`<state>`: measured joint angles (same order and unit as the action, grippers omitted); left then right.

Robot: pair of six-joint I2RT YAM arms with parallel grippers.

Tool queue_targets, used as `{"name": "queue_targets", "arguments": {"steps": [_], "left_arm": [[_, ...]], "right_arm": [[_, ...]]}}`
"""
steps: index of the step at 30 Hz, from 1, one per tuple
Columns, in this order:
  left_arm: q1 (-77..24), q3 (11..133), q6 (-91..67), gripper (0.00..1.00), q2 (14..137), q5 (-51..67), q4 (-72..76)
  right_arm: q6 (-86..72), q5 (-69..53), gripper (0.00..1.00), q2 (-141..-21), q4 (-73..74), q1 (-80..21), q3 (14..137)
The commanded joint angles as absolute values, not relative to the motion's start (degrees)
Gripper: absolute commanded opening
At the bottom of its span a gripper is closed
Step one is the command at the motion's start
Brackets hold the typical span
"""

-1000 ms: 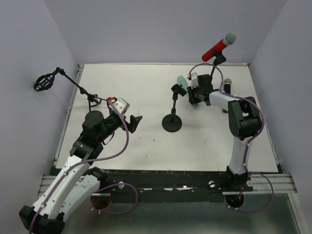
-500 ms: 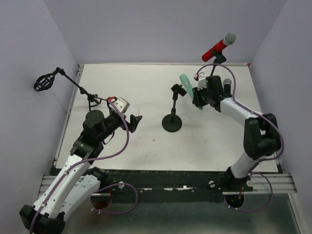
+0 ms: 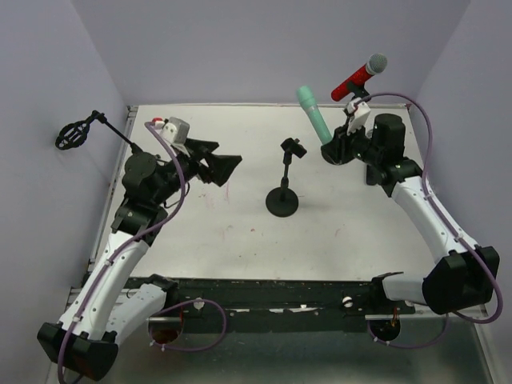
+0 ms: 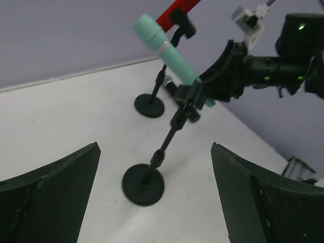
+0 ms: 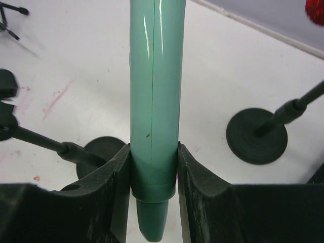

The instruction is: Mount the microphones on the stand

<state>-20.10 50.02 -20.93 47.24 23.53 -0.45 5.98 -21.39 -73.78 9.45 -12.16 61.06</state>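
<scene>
Left stand (image 3: 80, 132): it is standing at the left edge of the table (image 3: 240, 232), and its cage-shaped holder is hanging out past the side with nothing in it. It is probably waiting for a later microphone.
Left gripper (image 3: 224, 156): you are holding it above the table with its fingers spread wide and nothing between them. It is pointing at the middle stand, so I judge you are keeping it ready to steady that stand.
Middle stand (image 3: 283, 200): it is standing upright near the table's centre, and its clip (image 3: 292, 149) is sitting empty. That makes it the likely target now.
Green microphone (image 3: 314, 114): you are carrying it in the air, just right of the clip and higher than it. Its head is pointing up and leaning left, and its tail is pointing down.
Right gripper (image 3: 330, 150): it is pinching the green microphone near the tail, with a finger pressing on each side. Gripping that low is leaving most of the barrel free to go into a clip.
Red microphone (image 3: 358, 78): it is sitting slanted in the clip of the back stand (image 4: 149, 105) near the far right corner, so that one looks done.
Black microphone: it is lying on the table near the back stand, partly hidden by the right arm.
Next move: you are probably needing to bring the barrel down and left into the clip without knocking the light stand.
</scene>
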Motion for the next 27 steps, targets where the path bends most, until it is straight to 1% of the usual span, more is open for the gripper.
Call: {"name": "queue_targets", "arguments": {"steps": [1,6,10,16,19,21,23,24,27], "left_arm": [[-19.95,58.69,-40.23,0.98,53.33,33.47,12.9],[-20.3,66.43,-52.45,0.96,63.09,37.35,22.31],[-23.98,73.46,-53.79,0.95,68.72,37.36,23.29],[-30.58,78.92,-51.16,0.94,73.65,33.32,24.0],[-32.86,79.19,-48.53,0.93,74.36,28.15,20.93],[-34.01,78.66,-47.2,0.91,74.44,24.71,19.87],[-34.71,78.84,-47.2,0.86,75.14,22.59,18.9],[-35.06,79.45,-47.11,0.85,75.58,21.54,17.68],[-36.03,82.08,-46.67,0.79,76.99,19.43,14.16]], "right_arm": [[5.89,-31.27,0.08,-74.09,11.16,-12.13,70.38],[3.88,-42.08,0.08,-75.67,14.23,-12.13,80.05],[-1.47,-49.81,0.08,-76.29,14.24,-12.04,83.93],[-10.36,-57.73,0.08,-75.15,9.41,-12.22,82.71],[-12.82,-59.58,0.08,-74.27,7.74,-12.22,81.65],[-14.14,-60.81,0.08,-74.09,6.51,-12.22,81.04],[-16.51,-62.31,0.08,-73.92,4.58,-12.3,79.99],[-17.31,-63.01,0.08,-73.83,3.7,-12.3,79.28],[-18.54,-64.42,0.08,-73.13,1.94,-12.66,77.79]]}}
